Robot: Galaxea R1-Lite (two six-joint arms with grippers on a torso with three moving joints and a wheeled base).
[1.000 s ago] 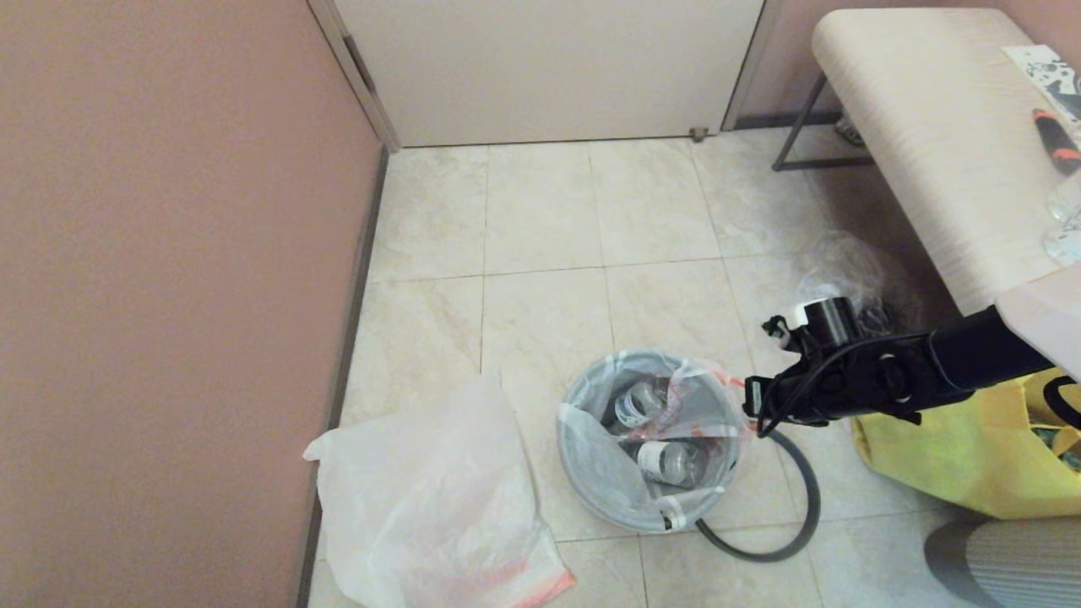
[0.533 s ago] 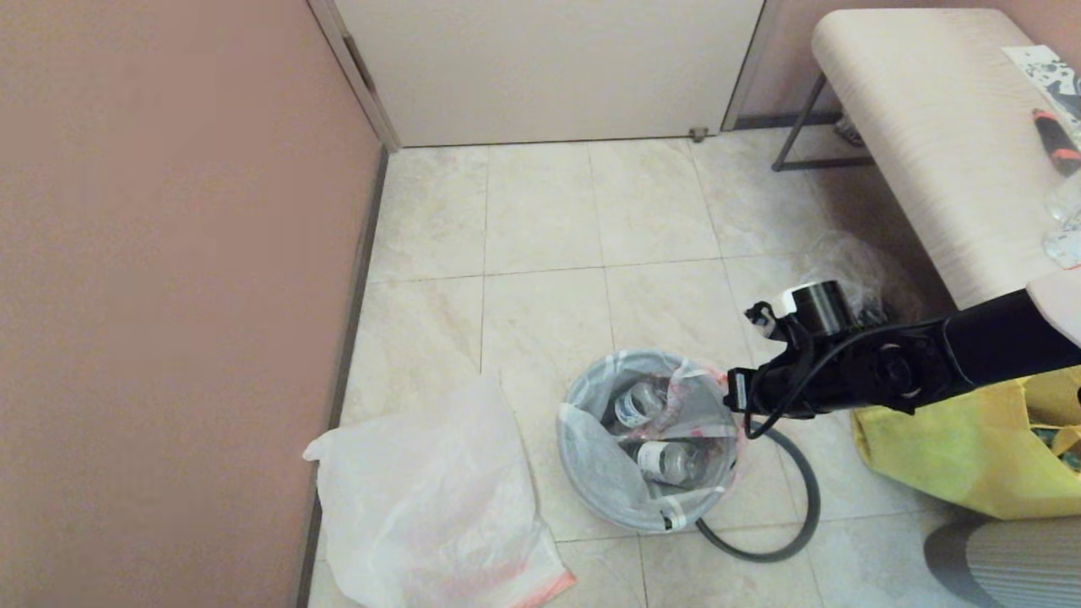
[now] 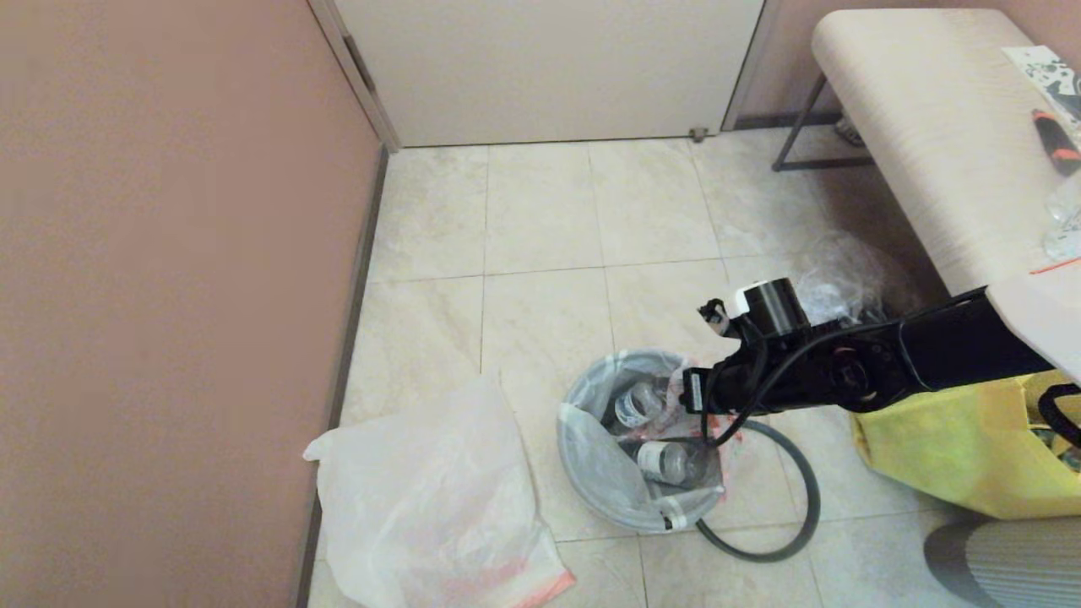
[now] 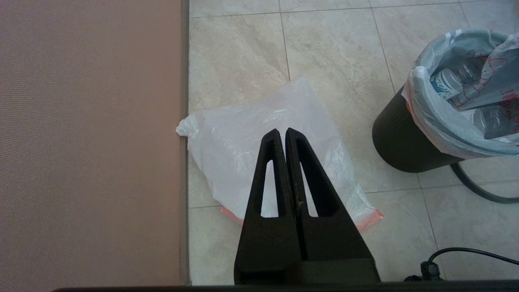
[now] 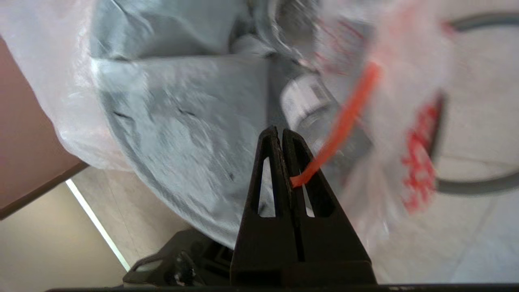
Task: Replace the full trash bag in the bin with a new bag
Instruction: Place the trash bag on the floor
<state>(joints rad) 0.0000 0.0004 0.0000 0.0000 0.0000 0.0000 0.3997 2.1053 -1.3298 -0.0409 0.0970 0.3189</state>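
The bin (image 4: 399,142) is a small black bucket on the tiled floor, lined with the full trash bag (image 3: 604,460), which holds plastic bottles. My right gripper (image 5: 281,132) hangs over the bin's right side (image 3: 705,397) and is shut on the bag's orange handle loop (image 5: 348,113), pulled taut. The grey hoop (image 3: 806,507) lies on the floor to the right of the bin. The new bag (image 3: 431,507) lies flat by the wall, left of the bin. My left gripper (image 4: 282,132) hovers above the new bag (image 4: 243,138), shut and empty.
A pink wall (image 3: 169,295) runs along the left and a door (image 3: 549,67) closes the far side. A yellow tote (image 3: 954,447), a clear bag (image 3: 844,270) and a bench (image 3: 929,127) crowd the right.
My right arm has moved left over the bin, drawing the bag's right edge and handle inward. The left gripper and new bag have not moved.
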